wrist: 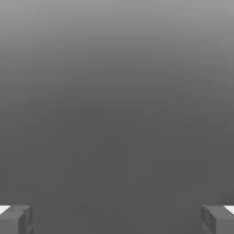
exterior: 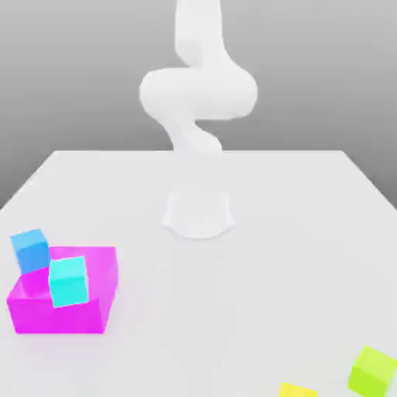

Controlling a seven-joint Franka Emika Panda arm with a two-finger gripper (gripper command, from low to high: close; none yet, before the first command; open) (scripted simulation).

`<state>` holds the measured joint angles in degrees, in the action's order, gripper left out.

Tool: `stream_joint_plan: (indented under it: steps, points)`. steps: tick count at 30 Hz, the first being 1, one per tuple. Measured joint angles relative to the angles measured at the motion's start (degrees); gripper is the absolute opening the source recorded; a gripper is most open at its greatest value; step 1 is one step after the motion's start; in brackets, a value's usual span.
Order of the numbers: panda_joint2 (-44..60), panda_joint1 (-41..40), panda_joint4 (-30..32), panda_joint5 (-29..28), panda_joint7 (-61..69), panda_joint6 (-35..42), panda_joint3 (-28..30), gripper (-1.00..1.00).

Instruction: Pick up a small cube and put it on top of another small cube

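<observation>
Sitting at lower right of the exterior frame, green cube [exterior: 373,371], untouched, just beside yellow cube [exterior: 298,390] at the bottom edge. Gripper [wrist: 117,219] jaws wide apart, empty. Risk: nudging yellow while descending, or mistaking cyan cube [exterior: 68,281] on magenta block [exterior: 62,298].
</observation>
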<state>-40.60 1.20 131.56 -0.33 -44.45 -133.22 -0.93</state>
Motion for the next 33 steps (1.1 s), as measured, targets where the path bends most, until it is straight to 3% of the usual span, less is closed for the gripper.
stream_joint_plan:
  steps: [28, 33]
  points:
    - [58.68, 13.86, -2.46, -8.07, 12.38, -16.00, -10.71, 0.00]
    - [69.11, 16.56, -4.09, -11.10, 11.40, -22.04, -9.10, 0.00]
